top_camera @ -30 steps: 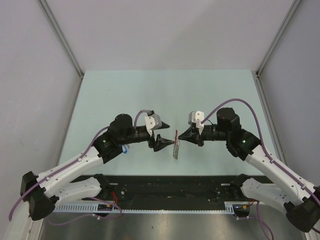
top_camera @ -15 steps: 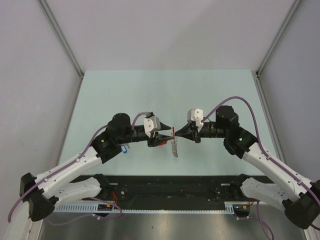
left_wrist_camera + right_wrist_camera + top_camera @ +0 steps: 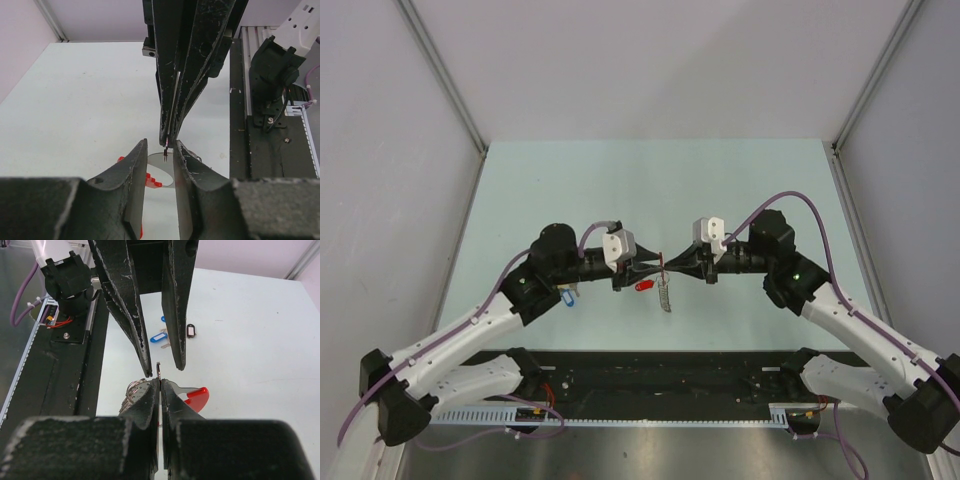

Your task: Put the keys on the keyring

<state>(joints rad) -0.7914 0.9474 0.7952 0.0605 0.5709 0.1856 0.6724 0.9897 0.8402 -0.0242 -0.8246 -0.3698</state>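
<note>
My right gripper (image 3: 669, 268) is shut on the keyring (image 3: 665, 294), whose grey chain strip hangs down from the pinch. In the right wrist view the keyring's thin edge (image 3: 159, 369) sticks up past my right gripper (image 3: 160, 383), with wire coils to its left. My left gripper (image 3: 646, 271) faces it tip to tip. Its jaws stand narrowly apart on either side of that edge (image 3: 165, 148), and I see no contact. A red key (image 3: 643, 286) shows just below the left fingers (image 3: 141, 165); whether it hangs on the ring is unclear. Two other keys, a blue one (image 3: 159, 337) and a black one (image 3: 191, 330), lie on the table.
The blue key (image 3: 568, 297) lies on the pale table (image 3: 650, 190) under the left arm. A black rail (image 3: 660, 375) with cabling runs along the near edge. Grey walls close the table on three sides.
The left jaws have narrowed markedly. The right gripper has drawn in toward the left one until their tips meet at the keyring, which shifted slightly left with the right gripper. The red key now shows below the left fingers.
</note>
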